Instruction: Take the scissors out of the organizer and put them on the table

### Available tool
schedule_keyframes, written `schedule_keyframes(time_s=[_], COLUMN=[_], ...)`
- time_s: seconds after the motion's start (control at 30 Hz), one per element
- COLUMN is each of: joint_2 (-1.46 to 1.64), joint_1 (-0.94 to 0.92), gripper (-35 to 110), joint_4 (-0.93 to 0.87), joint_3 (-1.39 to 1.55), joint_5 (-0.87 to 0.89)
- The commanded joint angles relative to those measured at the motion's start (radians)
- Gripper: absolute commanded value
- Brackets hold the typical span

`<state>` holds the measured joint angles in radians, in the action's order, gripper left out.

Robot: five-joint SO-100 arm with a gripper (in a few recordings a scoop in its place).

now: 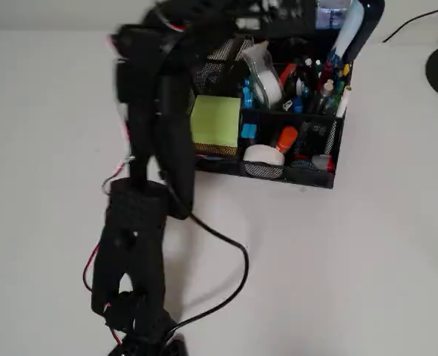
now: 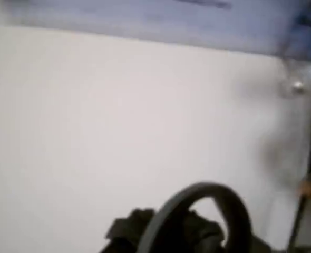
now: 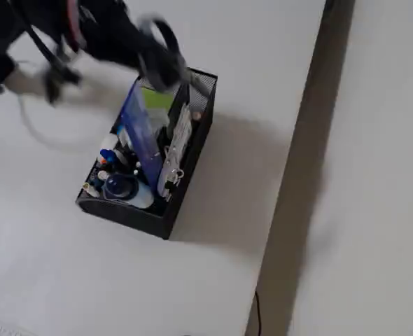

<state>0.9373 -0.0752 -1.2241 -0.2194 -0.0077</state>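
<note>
One dark loop, likely a handle of the scissors (image 3: 163,38), sits right at the end effector (image 3: 150,59) above the organizer's (image 3: 136,213) far end, toward the worktop's (image 3: 213,280) back edge; the wrist view shows the same loop (image 2: 197,188) over bare worktop. It's all blurred, so I can't tell whether the jaws are clamped on it or loose. If your grip is weak, the scissors could swing or drop back in. The blades, which I can't make out, might snag the mesh or pens and drag the organizer. No readable writing anywhere; the green pad (image 1: 215,122) looks blank.
</note>
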Motion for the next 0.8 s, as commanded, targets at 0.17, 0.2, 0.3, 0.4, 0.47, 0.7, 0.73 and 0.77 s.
schedule_keyframes(time_s=[0.17, 0.2, 0.3, 0.4, 0.47, 0.7, 0.73, 0.77], joint_2=[0.448, 0.476, 0.549, 0.614, 0.653, 1.023, 1.115, 1.184], joint_1=[0.060, 0.060, 0.046, 0.000, -0.026, -0.021, 0.011, 0.023], gripper=[0, 0, 0, 0, 0, 0, 0, 0], joint_4=[-0.175, -0.204, -0.328, -0.460, -0.552, -0.598, -0.594, -0.594], joint_3=[-0.028, -0.028, -0.028, -0.028, -0.035, 0.359, 0.459, 0.534], joint_5=[-0.310, -0.357, -0.476, -0.532, -0.540, -0.284, -0.262, -0.230])
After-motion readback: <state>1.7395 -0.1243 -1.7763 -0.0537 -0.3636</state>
